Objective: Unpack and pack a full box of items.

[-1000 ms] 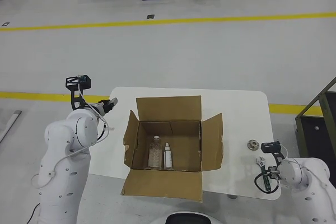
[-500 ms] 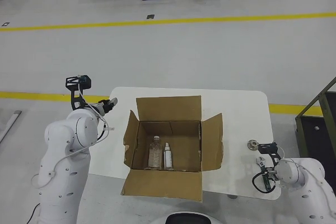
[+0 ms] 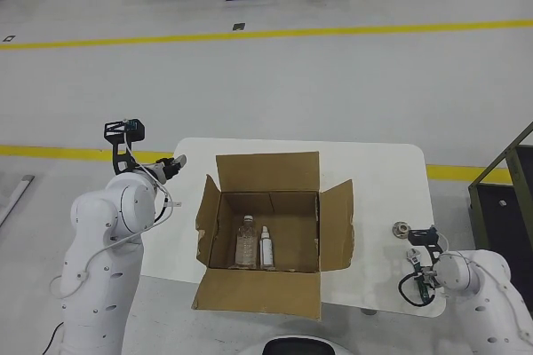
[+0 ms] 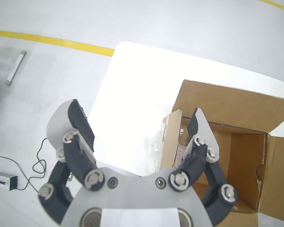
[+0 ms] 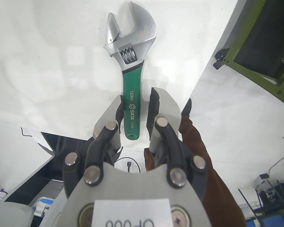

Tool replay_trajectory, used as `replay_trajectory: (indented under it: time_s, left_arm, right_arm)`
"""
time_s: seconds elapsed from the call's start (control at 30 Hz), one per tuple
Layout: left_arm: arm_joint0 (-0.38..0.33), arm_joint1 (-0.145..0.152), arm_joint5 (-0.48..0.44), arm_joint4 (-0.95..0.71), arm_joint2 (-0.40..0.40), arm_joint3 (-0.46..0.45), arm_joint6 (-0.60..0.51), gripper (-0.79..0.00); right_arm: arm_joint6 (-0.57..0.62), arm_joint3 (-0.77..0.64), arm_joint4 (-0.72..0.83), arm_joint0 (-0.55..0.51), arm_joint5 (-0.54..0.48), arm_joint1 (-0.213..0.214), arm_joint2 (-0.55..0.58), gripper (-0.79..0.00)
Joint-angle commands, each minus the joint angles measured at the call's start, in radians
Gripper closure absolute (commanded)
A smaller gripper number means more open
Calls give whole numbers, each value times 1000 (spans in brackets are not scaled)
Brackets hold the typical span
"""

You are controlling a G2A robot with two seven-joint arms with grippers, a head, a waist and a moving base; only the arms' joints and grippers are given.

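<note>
Near table (image 5: 49,60) edge, right pincer (image 5: 137,96) slightly parted astride wrench (image 5: 130,55) handle, one pad (image 5: 119,114) touching, left pincer (image 4: 134,106) spread wide

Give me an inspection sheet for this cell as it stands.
Surface: white table, rounded corners.
Job's things: open cardboard box mid-table, holding a clear bottle and a white bottle; adjustable wrench lies near the table edge on the robot's right.
Clutter: small round metal part beside the wrench.
Grippers: left gripper open, above the table edge beside the box; right gripper open, straddling the wrench handle.
Cables: floor cable to a small grey unit.
Surroundings: yellow floor line; green rack.
</note>
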Motion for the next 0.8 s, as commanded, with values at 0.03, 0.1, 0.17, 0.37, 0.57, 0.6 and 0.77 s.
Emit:
replay_trajectory:
  time_s: [0.03, 0.1, 0.17, 0.37, 0.57, 0.6, 0.77]
  left_arm:
    - [0, 0, 0, 0, 0, 0, 0, -785]
    - [0, 0, 0, 0, 0, 0, 0, -785]
    - [0, 0, 0, 0, 0, 0, 0, -785]
    - [0, 0, 0, 0, 0, 0, 0, -785]
    - [0, 0, 0, 0, 0, 0, 0, -785]
    - [0, 0, 0, 0, 0, 0, 0, -785]
    - [0, 0, 0, 0, 0, 0, 0, -785]
  right_arm:
    - [-1, 3, 2, 1, 1, 1, -5, -252]
    - [-2, 5, 3, 2, 1, 1, -8, -249]
    - [-4, 13, 3, 5, -1, 2, -11, -249]
    - [-5, 37, 6, 15, -4, 3, -23, -246]
    - [-5, 27, 13, 19, 1, 6, -20, 0]
    - [-5, 20, 20, 19, 1, 6, -15, 0]
    - [6, -60, 66, 7, 3, 13, 35, 0]
